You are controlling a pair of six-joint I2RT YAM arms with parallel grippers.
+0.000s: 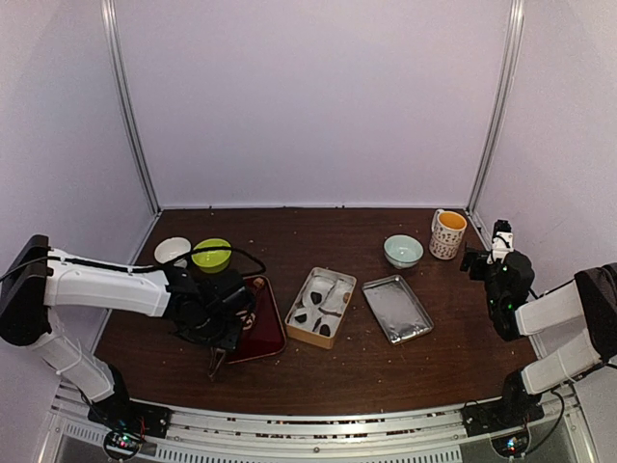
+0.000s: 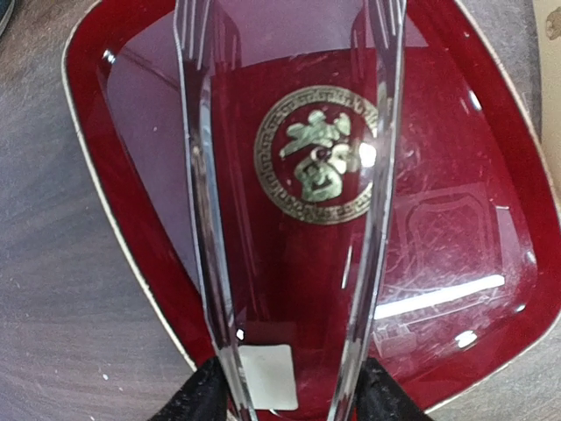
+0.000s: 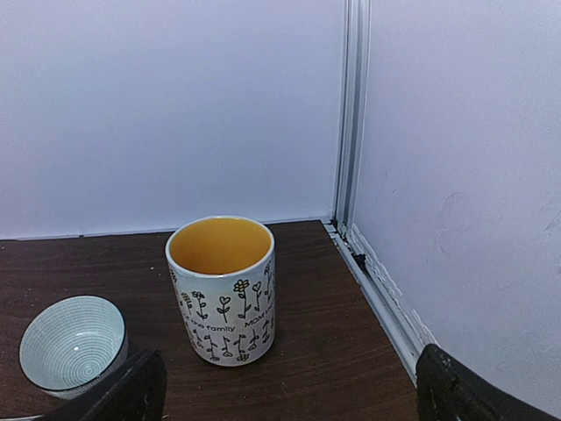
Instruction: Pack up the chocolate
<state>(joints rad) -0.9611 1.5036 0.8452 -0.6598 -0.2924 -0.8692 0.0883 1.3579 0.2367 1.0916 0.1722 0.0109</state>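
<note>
The chocolate (image 1: 302, 316) shows as dark lumps in white paper cups inside an open beige tin (image 1: 308, 339) at mid table. My left gripper (image 1: 234, 313) hovers over a glossy red tray (image 1: 271, 333) left of the tin. In the left wrist view it (image 2: 294, 396) holds clear plastic tongs (image 2: 203, 219), whose arms reach over the tray's gold emblem (image 2: 317, 153); their tips run out of the frame. No chocolate shows on the red tray (image 2: 456, 175). A small pale square (image 2: 267, 377) lies between the tong arms. My right gripper (image 1: 474, 258) is open and empty at the far right.
A silver lid (image 1: 397, 309) lies right of the tin. White (image 1: 174, 250) and green (image 1: 211, 255) bowls stand behind the left arm. A pale blue bowl (image 1: 403, 251) and a flowered mug (image 3: 221, 289) with a yellow inside stand at back right, near the wall rail (image 3: 377, 289).
</note>
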